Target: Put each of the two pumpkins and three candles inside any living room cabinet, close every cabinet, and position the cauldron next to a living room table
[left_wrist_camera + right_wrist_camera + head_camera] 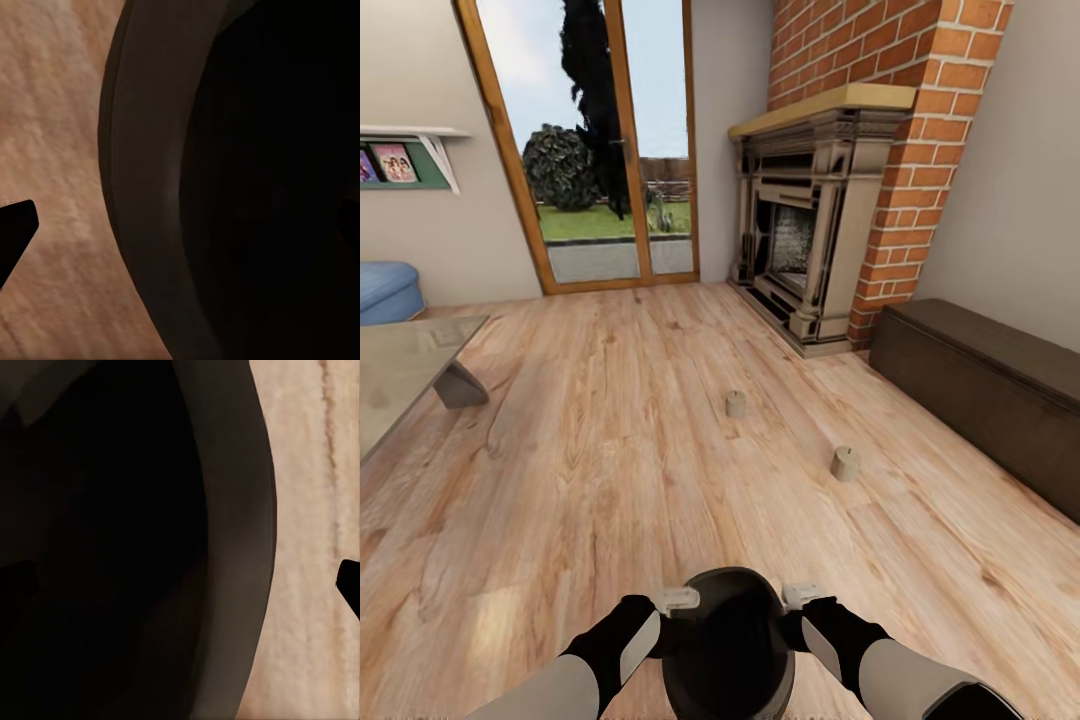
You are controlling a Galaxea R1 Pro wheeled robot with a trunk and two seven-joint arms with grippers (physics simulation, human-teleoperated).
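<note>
The black cauldron (728,645) stands on the wooden floor (610,450), not yet gripped: the left pincer (672,602) straddles the rim on one side, the right pincer (800,597) on the other, each wide open around the pot's lip with one finger inside and one outside. In the left wrist view the cauldron's thick rim (142,187) curves past a dark fingertip (13,232), and in the right wrist view the rim (240,555) runs beside another fingertip (351,585), floorboards beyond. Ahead of the pincers, two stubby tan candles stand on the floor, the nearer candle (845,463) forward and to the right of the right pincer, the farther candle (735,404) beyond it and well apart. Further right, the long dark-brown cabinet (980,390) lines the wall, its fronts shut. Far to the left of the left pincer sits the glass-topped table (410,375). A brick fireplace (810,220) and glazed doors (595,140) close the room.
</note>
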